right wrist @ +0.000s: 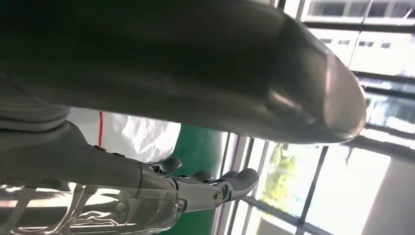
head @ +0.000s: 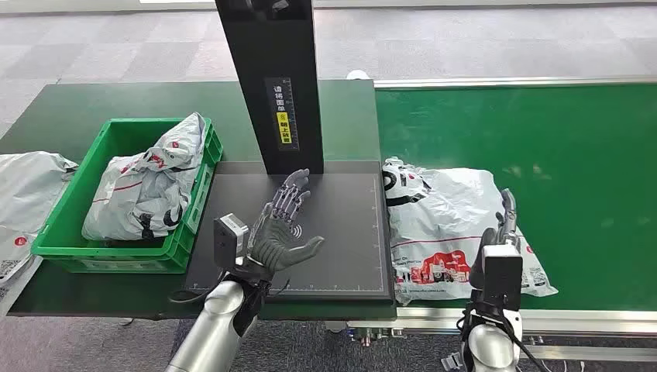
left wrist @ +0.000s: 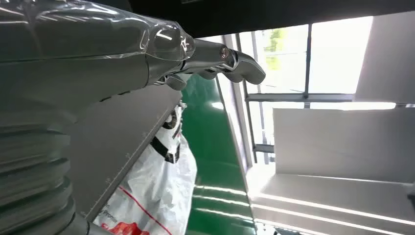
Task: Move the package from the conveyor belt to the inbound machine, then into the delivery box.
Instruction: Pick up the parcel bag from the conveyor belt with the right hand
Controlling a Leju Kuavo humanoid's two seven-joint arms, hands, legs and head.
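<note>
Green worktop and green belt sit side by side on a grey tiled floor, seen from the head view. Far left, a grey bag lies on the worktop edge. Next, a green box holds crumpled bags, so earlier deliveries appear complete. At centre stands the inbound machine: a black plate beneath a black column. Above the plate hovers the left hand, fingers spread and extended, thumb out, holding nothing. Right of the plate lies the package, a white printed bag on the belt, its left edge touching or just overlapping the plate's edge; which of the two is unclear. At the package's right side is the right hand, fingers straight and pointing away from the robot, edge-on beside or on the bag; it grips nothing that can be seen. Judged from this layout, the current package has not yet reached the plate: both the transfer to the machine and the drop into the box remain. The flanking hands suggest a two-sided lift or push is being prepared.
</note>
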